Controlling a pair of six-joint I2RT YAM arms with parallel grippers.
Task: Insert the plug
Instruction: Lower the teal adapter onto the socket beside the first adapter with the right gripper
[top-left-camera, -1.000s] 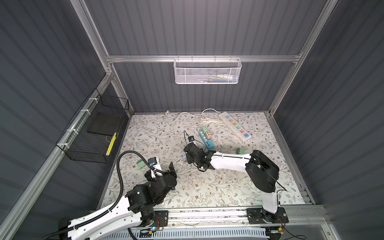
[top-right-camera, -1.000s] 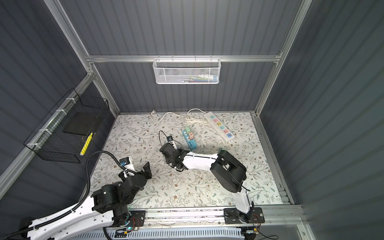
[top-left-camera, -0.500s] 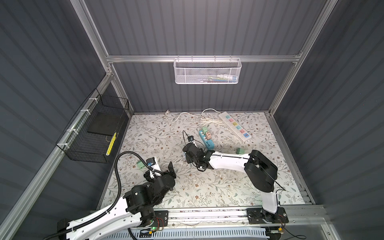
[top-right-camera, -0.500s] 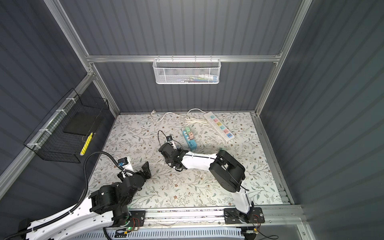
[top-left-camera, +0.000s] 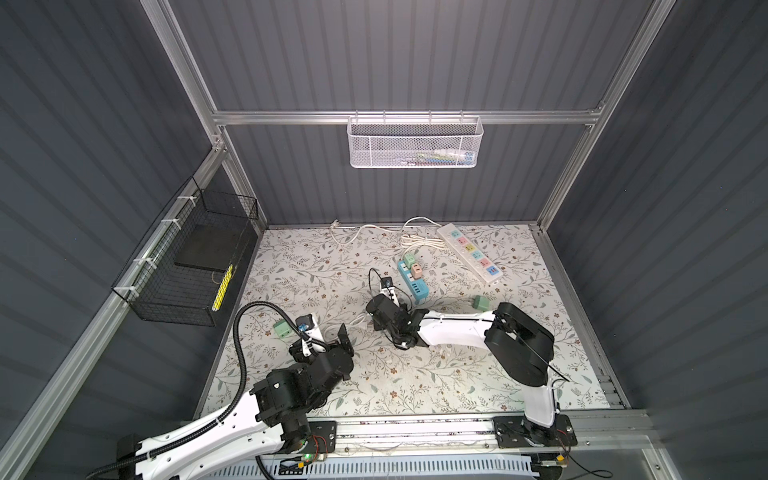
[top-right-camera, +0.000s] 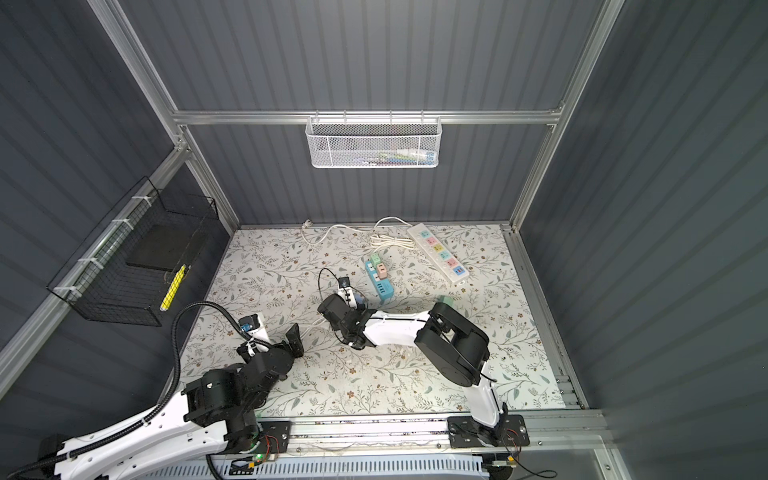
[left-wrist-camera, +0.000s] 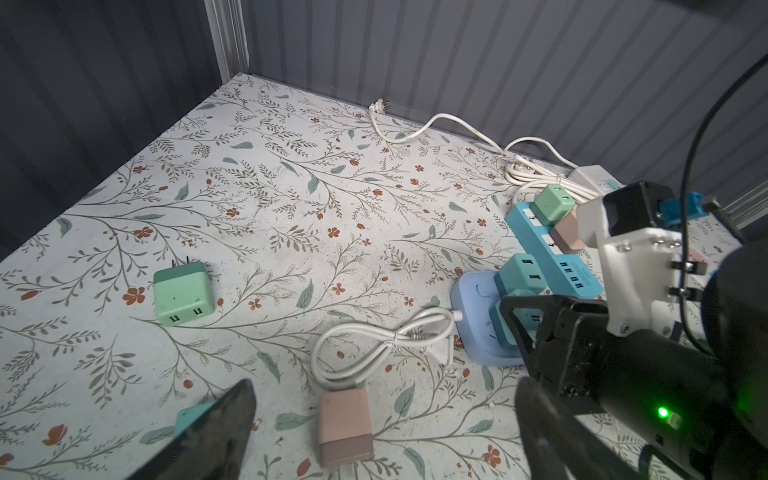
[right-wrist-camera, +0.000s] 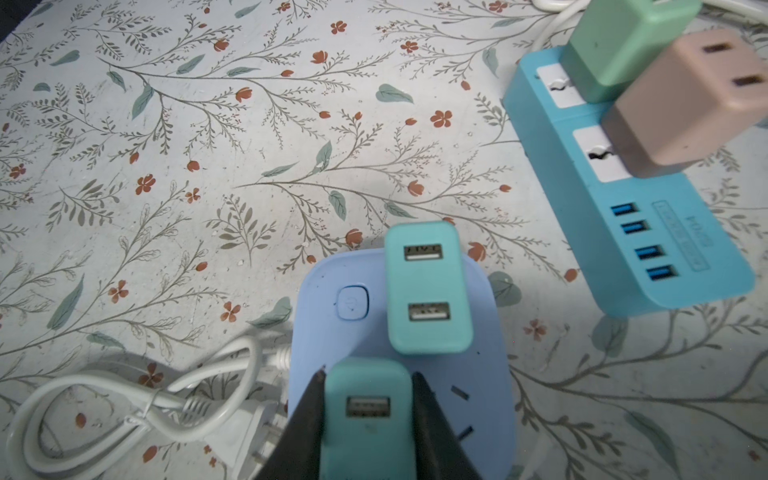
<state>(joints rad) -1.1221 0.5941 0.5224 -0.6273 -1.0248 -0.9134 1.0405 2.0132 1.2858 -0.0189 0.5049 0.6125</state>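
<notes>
Here, right gripper (right-wrist-camera: 368, 376) clamps a teal plug (right-wrist-camera: 368, 419) at the lavender socket block (right-wrist-camera: 486, 374); left gripper (left-wrist-camera: 386, 386) stands wide, empty.

A robotics lab test cell: dark grey ribbed wall panels (top-left-camera: 415, 54) in a silver aluminium frame (top-left-camera: 291, 117) enclose a floral-patterned desk (top-left-camera: 316, 266), with two white-and-black robot arms (top-left-camera: 453, 330) (top-left-camera: 216, 432) mounted on a metal rail (top-left-camera: 415, 428) along its front edge.

teal charger (right-wrist-camera: 428, 286) tight nxt to plug (right-wrist-camera: 368, 415); mat (right-wrist-camera: 166, 166) open.
</notes>
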